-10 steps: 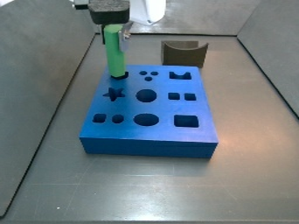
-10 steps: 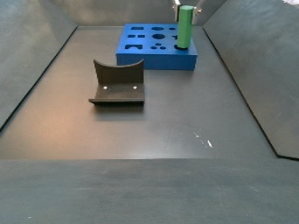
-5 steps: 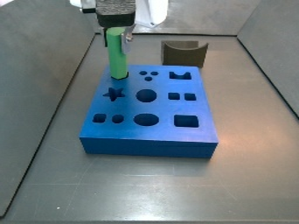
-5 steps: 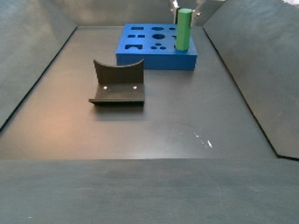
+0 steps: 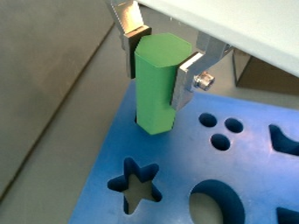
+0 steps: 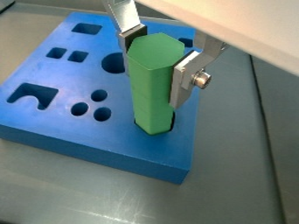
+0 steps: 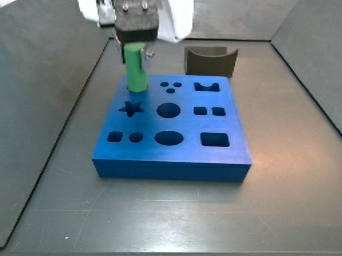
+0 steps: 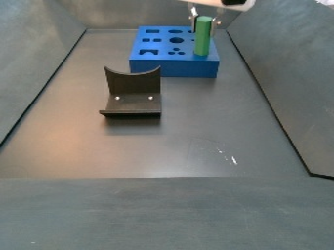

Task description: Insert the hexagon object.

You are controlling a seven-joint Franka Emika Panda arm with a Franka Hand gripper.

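The hexagon object (image 7: 135,68), a bright green bar, stands upright between the fingers of my gripper (image 7: 135,42). The gripper is shut on its upper part in both wrist views (image 5: 158,61) (image 6: 156,66). The bar's lower end (image 6: 152,122) sits in the mouth of a hole near a far corner of the blue block (image 6: 59,122), next to the star hole (image 5: 135,179). How deep it sits is hidden. In a side view the bar (image 8: 205,35) stands at the block's (image 8: 177,68) right near edge, under the gripper (image 8: 205,14).
The blue block (image 7: 174,168) has several shaped holes, round, square and star. A dark curved brown fixture (image 7: 210,58) stands behind the block, and shows out on the floor in a side view (image 8: 131,93). Grey walls enclose the floor on all sides.
My gripper has moved down with the green bar. The bar's lower end now sits lower at the block's hole and less of the bar shows above the block.
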